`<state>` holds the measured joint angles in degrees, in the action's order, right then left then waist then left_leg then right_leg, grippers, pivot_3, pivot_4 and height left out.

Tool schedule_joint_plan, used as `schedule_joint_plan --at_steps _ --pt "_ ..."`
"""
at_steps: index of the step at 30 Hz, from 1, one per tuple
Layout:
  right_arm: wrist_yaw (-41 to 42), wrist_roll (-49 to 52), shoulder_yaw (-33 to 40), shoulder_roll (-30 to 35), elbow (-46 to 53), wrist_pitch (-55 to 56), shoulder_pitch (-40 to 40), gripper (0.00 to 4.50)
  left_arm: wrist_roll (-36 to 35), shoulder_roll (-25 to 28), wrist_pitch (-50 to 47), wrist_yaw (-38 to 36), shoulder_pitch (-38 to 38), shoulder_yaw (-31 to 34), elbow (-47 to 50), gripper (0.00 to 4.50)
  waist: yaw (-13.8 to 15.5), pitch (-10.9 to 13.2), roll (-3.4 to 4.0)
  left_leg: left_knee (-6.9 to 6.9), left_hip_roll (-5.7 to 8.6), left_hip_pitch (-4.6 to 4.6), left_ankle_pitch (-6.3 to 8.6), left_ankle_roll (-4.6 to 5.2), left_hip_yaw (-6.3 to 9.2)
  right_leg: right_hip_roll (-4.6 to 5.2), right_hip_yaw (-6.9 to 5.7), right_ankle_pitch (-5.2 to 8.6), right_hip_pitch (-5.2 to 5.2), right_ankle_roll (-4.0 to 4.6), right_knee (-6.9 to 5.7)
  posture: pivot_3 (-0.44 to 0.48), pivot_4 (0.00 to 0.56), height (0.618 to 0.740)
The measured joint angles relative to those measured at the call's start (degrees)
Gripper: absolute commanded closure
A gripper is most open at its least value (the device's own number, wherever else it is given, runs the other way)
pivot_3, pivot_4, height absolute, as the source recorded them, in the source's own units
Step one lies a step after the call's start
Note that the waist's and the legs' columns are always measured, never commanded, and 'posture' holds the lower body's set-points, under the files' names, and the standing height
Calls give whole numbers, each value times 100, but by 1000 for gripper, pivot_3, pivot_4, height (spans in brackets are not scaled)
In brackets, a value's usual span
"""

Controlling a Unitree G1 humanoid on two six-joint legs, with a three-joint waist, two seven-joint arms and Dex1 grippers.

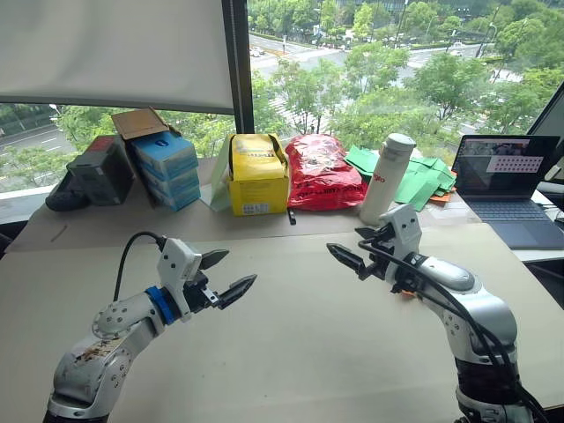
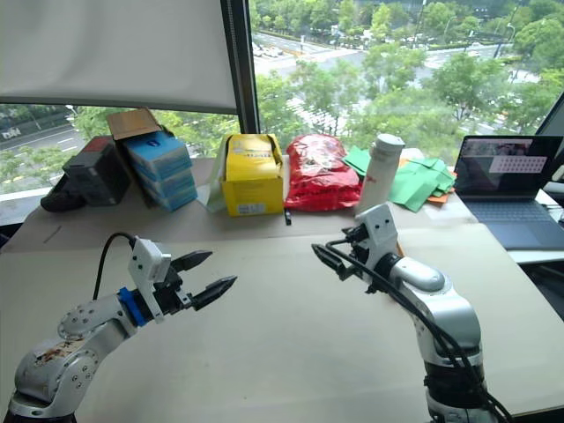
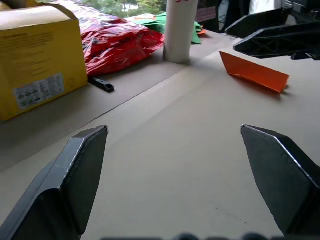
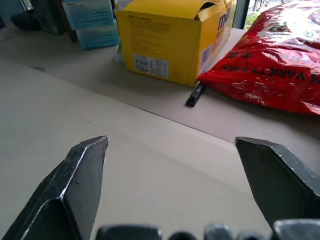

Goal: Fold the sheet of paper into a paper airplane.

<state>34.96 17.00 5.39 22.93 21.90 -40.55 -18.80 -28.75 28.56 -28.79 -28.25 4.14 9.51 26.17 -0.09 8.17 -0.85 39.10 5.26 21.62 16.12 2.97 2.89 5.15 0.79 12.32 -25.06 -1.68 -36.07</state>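
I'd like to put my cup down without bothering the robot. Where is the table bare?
The table is bare in front, between the left gripper and right gripper. The back edge is crowded: blue boxes, yellow box, red bag, white bottle, green paper pieces, laptop. The orange paper lies beneath the right gripper.

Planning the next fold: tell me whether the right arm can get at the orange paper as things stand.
Probably yes. The orange paper sits folded on the table just below the right gripper, whose jaws are open, nothing covering it.
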Motion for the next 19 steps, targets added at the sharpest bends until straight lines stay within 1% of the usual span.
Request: schedule_joint_plan --at_steps 3,5,8,11,19 --pt "279 -125 -279 71 -316 891 525 44 374 -390 301 498 -247 187 -350 0 9 0 0 0 0 -2 -1 -1 -4 -1 -2 0 -1 0 -3 0 150 740" --pt "346 -226 -309 58 -680 1338 686 44 487 -543 498 615 -305 191 -455 0 12 1 -1 1 0 -2 -4 -7 -5 -1 -1 0 -2 0 -5 0 150 740" --pt "378 -276 -365 47 -967 1882 786 44 532 -611 609 626 -318 193 -461 0 13 0 -1 0 -4 -9 -6 -11 -5 -3 0 -1 0 2 -10 0 150 740" --pt "382 -294 -500 17 -1085 2133 810 44 544 -616 675 610 -326 192 -465 0 -11 0 -1 -1 -5 -10 -6 -11 -6 -5 1 -1 0 2 -11 0 150 740" --pt "331 -333 -568 16 -1088 2193 809 44 543 -614 731 527 -324 237 -693 0 7 0 -1 0 -4 -10 -5 -9 -6 -4 0 -1 1 2 -9 0 150 740"
